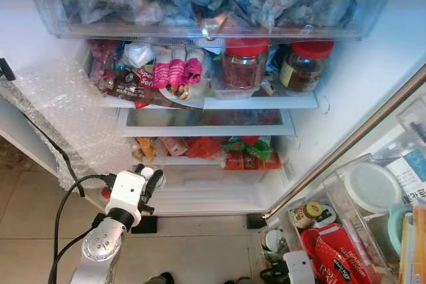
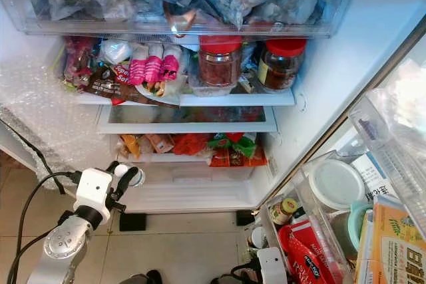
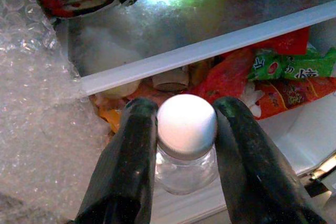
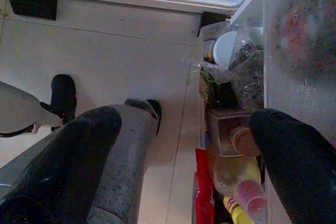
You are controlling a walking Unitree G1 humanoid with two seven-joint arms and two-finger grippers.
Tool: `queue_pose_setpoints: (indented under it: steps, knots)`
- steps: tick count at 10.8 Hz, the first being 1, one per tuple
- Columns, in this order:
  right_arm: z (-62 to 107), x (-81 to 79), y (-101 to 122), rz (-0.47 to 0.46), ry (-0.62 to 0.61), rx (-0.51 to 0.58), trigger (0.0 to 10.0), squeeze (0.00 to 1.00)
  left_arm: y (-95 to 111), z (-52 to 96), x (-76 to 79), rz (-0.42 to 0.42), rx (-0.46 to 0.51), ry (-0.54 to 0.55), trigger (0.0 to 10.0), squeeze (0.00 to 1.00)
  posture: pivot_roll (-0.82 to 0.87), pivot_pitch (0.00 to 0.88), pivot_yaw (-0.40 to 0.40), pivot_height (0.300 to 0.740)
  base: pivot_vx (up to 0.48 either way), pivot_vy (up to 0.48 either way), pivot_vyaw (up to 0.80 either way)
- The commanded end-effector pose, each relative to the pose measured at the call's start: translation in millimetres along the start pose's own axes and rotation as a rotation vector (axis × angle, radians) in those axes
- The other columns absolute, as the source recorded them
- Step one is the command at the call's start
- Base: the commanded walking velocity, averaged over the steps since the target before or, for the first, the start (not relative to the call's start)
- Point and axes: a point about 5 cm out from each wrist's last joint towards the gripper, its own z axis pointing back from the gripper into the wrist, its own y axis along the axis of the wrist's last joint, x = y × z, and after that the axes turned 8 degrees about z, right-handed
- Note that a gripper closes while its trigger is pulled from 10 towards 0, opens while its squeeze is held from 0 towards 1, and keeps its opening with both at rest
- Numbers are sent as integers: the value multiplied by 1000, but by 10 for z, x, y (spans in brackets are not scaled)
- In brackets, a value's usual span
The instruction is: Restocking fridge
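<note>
The left gripper [image 3: 186,145] is clamped on a small clear jar [image 3: 185,166] with a white cap [image 3: 187,124], its 2 black fingers [image 3: 126,171] pressing the cap and neck from either side. From the head camera the jar [image 1: 150,176] sits at the end of the raised left arm, held in front of the lowest part of the open fridge [image 1: 359,78], just above the bottom drawer [image 1: 213,187]. Behind it lie red and green packets [image 1: 243,151] under a glass shelf [image 1: 206,119]. Above that, 2 red-lidded jars [image 1: 244,64] stand beside pink-wrapped snacks [image 1: 174,73].

The right gripper [image 4: 184,166] hangs low with its fingers spread wide, nothing between them, over the tiled floor [image 4: 105,51] beside the door bin [image 1: 333,231] of bottles and sauce packs.
</note>
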Motion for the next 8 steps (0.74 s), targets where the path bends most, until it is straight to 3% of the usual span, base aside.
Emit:
queue_pose_setpoints:
  steps: [1, 6, 8]
  knots:
    - [58, -3, -190, -19, -1, -66, 10000, 0, 33, -1, 16, -6, 14, -6, 10000, 0, -114, 195, -55, 740, 0, 0, 0]
    - [60, 1, -184, -23, -2, -56, 10000, 0, 126, -33, 32, -26, 76, 8, 10000, 0, -115, 198, -58, 740, 0, 0, 0]
    - [60, 7, -182, -22, -3, -55, 10000, 0, 147, 25, 0, -33, 90, 27, 10000, 0, -113, 207, -62, 740, 0, 0, 0]
